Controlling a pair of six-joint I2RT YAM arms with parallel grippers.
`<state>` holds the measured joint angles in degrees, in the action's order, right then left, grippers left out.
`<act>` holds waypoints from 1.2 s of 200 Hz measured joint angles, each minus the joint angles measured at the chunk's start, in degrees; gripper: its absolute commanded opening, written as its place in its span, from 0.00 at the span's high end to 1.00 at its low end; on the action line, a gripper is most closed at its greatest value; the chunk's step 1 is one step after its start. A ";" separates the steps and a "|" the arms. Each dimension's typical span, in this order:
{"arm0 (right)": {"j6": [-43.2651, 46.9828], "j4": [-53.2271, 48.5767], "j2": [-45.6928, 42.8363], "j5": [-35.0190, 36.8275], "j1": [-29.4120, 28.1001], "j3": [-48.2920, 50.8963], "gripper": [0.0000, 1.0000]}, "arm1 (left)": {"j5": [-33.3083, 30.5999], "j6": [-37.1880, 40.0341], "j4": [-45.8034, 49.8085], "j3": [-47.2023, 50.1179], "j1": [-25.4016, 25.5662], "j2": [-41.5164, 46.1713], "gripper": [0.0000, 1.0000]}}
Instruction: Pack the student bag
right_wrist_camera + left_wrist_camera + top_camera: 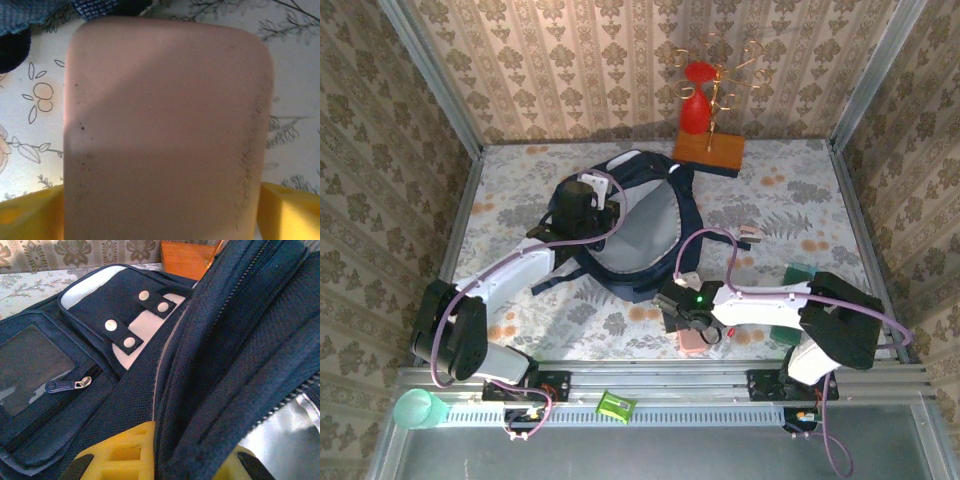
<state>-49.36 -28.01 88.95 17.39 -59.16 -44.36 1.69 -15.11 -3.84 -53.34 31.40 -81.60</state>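
Navy woven cloth makes up the bag (655, 180), which lies slumped in the middle of the table (790, 200), its mouth gaping over a pale, silvery lining (292, 440). The left gripper (180, 462) is clamped on the thick padded rim of that mouth, with a fold of mesh-textured fabric squeezed between its yellow fingers (125, 460). Zip teeth run along the fold. Beside it sit a grey-white patch, two short tabs with round metal snaps (131, 342), a clear window pocket and a small zip pull (65, 385).

Just off the bag's near corner, close to the table's front edge, the right gripper (160, 217) is closed on a pink block (165, 125), one finger against each long side. The block is smooth and matt with rounded corners and dark smudges along its edges, so it is probably rubbery, perhaps an eraser. It looks firm enough to take a steady squeeze.

The step in hand seems to be getting this block into the bag. The cloth is limp, so the left arm should hold the rim high and taut to stop the mouth sagging shut. The right arm should lift the block clear of the flowered tablecloth, pass above the rim and zip teeth rather than across them, and let go well inside the lining.

At the back of the table stands a wooden base (710, 152) carrying a wire stand and something red.
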 measured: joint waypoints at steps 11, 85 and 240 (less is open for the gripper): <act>-0.33 0.98 0.22 0.26 -0.13 -0.22 0.30 | 0.09 -0.33 0.00 0.00 0.00 0.02 1.00; -0.02 1.07 -19.41 0.00 0.72 -0.61 0.53 | 2.43 -3.45 0.00 0.00 -2.32 1.11 1.00; -4.50 27.56 24.46 -10.56 20.24 -35.98 0.29 | 12.17 -3.28 14.60 -13.51 -5.60 1.97 1.00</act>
<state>-53.87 -0.45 113.40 6.83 -38.92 -80.34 13.87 -18.39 10.76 -66.85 25.80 -79.64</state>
